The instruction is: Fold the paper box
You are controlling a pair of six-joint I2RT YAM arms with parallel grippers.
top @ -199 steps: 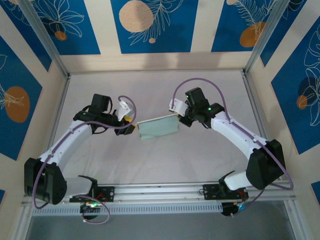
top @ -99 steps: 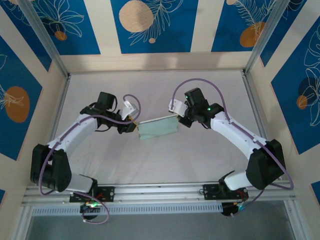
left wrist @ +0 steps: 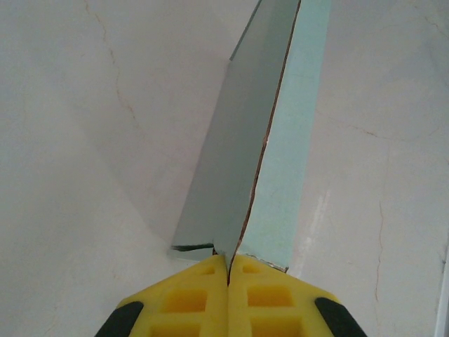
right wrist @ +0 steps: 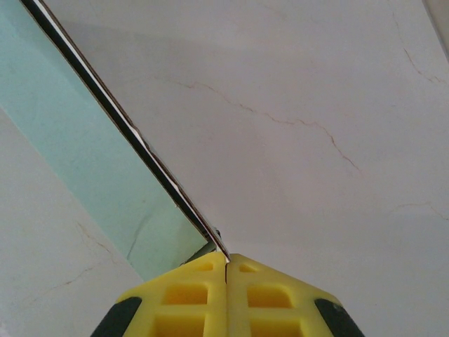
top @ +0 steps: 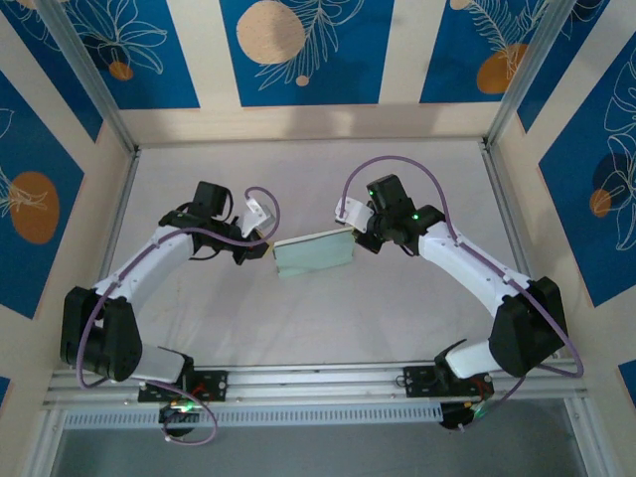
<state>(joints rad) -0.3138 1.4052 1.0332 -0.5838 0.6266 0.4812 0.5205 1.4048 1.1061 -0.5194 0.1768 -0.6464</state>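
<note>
**Left claw (top: 258, 247) and right claw (top: 356, 235) both clamped on the paper box (top: 316, 254)**

On the overhead view I see the box spanning the gap between my two claws, its left end at the left claw and its right end at the right claw. It is a flat, pale green piece.

Through the left wrist camera, the yellow pads (left wrist: 189, 302) are pressed together on a thin edge of the card. A shaded grey panel runs ahead on the left of the pinch, a pale green panel on the right.

Through the right wrist camera, that claw's pads are closed on a corner of the card, and the green panel stretches ahead and to the left.

I cannot tell whether the box touches the white surface (top: 328, 328) below.
</note>
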